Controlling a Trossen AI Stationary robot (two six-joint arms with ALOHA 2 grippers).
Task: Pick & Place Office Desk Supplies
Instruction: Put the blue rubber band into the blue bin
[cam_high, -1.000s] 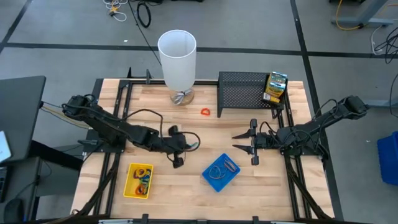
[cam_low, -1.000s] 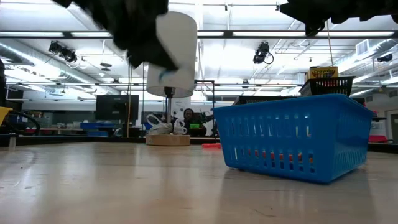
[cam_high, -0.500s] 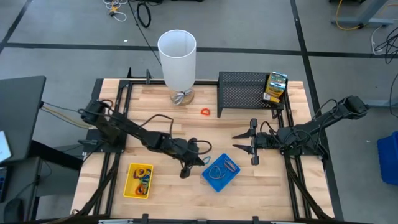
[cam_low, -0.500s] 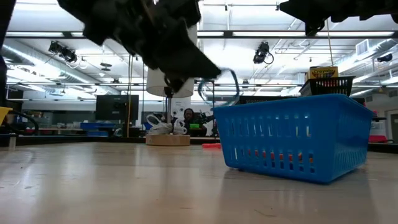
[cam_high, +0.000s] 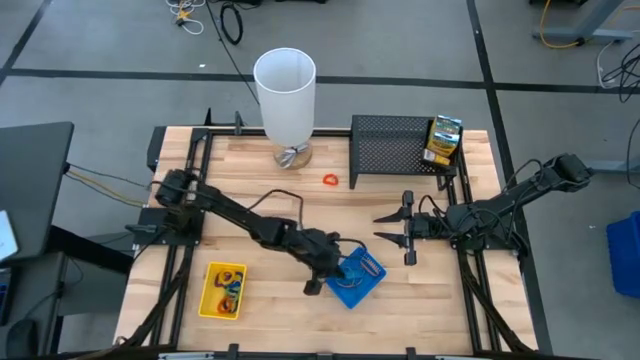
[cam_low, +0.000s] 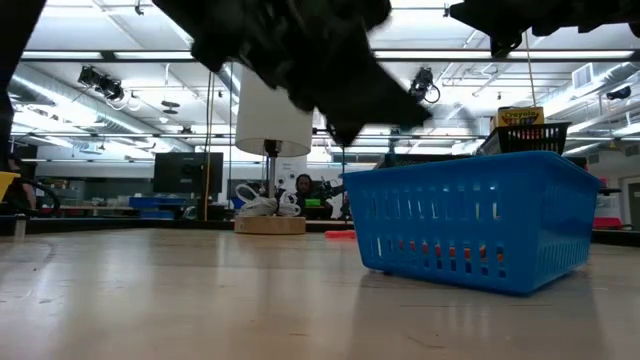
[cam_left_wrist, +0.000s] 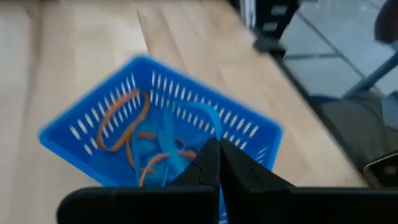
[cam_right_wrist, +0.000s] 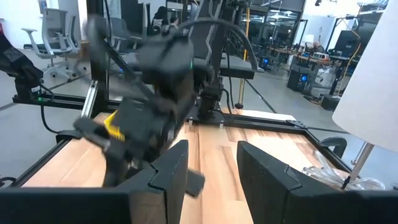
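Clearly, the left gripper (cam_high: 345, 268), fingers pressed together, hovers over the blue slotted plastic tray (cam_left_wrist: 106, 134). Its blue rubber-band loop (cam_left_wrist: 177, 158) may snag the rim. The right gripper (cam_high: 390, 228) waits nearby, fingers apart.

The left arm extends toward the table's front centre, left gripper (cam_left_wrist: 219, 163) with fingers pressed together. The right arm waits near the right edge, right gripper (cam_high: 392, 227) with fingers spread apart.

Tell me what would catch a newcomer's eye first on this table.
Probably the left gripper, shut and stretched to the blue tray of rubber bands near the table's front. Next the tall white cylinder at the back edge, beside the black mesh rack. The right gripper waits open, right of centre.
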